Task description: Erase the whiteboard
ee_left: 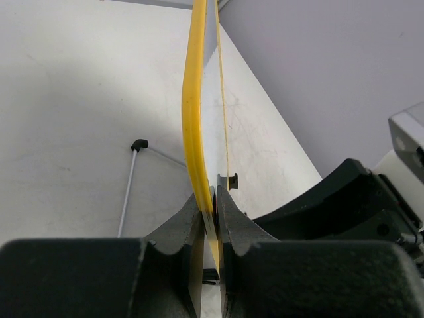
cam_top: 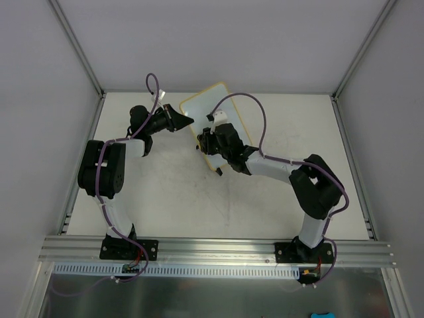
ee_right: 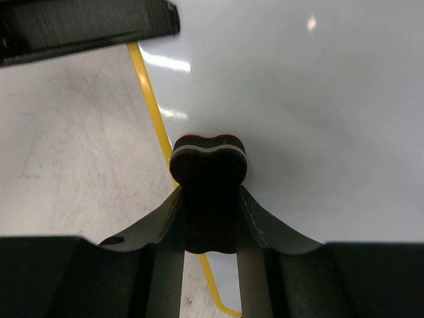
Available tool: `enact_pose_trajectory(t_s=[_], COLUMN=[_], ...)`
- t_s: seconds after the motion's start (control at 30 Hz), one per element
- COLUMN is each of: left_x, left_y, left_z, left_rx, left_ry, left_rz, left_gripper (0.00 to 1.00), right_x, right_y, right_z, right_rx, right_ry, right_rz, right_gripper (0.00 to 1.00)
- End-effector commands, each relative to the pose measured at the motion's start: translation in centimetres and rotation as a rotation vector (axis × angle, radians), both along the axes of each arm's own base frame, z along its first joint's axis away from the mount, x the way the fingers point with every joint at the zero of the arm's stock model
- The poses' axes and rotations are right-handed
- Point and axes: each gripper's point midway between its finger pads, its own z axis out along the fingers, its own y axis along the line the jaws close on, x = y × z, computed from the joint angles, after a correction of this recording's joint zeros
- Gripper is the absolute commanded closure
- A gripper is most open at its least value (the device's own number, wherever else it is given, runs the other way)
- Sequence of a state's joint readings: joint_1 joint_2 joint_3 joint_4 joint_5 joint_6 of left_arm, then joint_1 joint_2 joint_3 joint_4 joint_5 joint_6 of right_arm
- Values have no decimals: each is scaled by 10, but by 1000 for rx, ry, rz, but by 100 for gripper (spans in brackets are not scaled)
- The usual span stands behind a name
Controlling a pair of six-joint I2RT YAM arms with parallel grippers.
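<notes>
Top cam: shows the small rectangular whiteboard w/ thin yellow rounded frame [cam_top: 202, 105] at the far-centre of the pale grey table [cam_top: 265, 199], turned at an angle, one corner toward the back wall. Has the left gripper [cam_top: 191, 121] pinched onto its left edge and the right gripper [cam_top: 209, 140] moving over the near half, hiding a good bit of it. Can't tell from up here whether flat or propped up.

Left wrist cam: looks straight along the whiteboard [ee_left: 192, 99], seen edge-on as a yellow strip. Has the left gripper [ee_left: 213, 199] clamped tight on that rim, one finger each side, no gap. Also catches a small black foot [ee_left: 232, 180] poking out just past the fingers, plus the right arm [ee_left: 344, 199] close by on the right.

Right wrist cam: has the right gripper [ee_right: 209, 193] squeezed around a small black eraser block w/ thin red + white layers [ee_right: 209, 162]. Puts the eraser's end over the whiteboard [ee_right: 298, 99] just inside the yellow edge; looks like touching, tbh can't be sure. Reads as plain glossy white w/ a few glare spots.
</notes>
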State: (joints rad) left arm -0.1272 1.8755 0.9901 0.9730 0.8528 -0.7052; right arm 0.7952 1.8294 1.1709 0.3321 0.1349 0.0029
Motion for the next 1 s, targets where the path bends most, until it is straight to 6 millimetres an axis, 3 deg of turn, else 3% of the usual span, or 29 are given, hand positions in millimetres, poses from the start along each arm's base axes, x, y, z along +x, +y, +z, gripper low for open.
enact_pose_trajectory(t_s=[0.0,0.13,0.23,0.53,0.63,0.97], left_x=[-20,-20,-20,-19,-18,-16], left_y=[-18,-18,-17,-18,-18,-18], left_z=[30,30,31,30,29,28], left_rx=[28,28,29,30,28,22], left_ry=[-183,-184,-187,-184,-179,-172], left_rz=[-129,-129,-129,-129,-128,-126], left_gripper=[100,100,100,100,100,100], right_x=[-53,-62,-66,-92,-104,-162], right_y=[-20,-31,-33,-54,-68,-163], right_z=[-82,-89,-80,-6,0,-53], right_rx=[-109,-116,-103,-37,-75,-319], right_ry=[224,238,227,123,143,461], right_rz=[31,22,31,41,48,-111], right_gripper=[100,100,100,100,100,100])
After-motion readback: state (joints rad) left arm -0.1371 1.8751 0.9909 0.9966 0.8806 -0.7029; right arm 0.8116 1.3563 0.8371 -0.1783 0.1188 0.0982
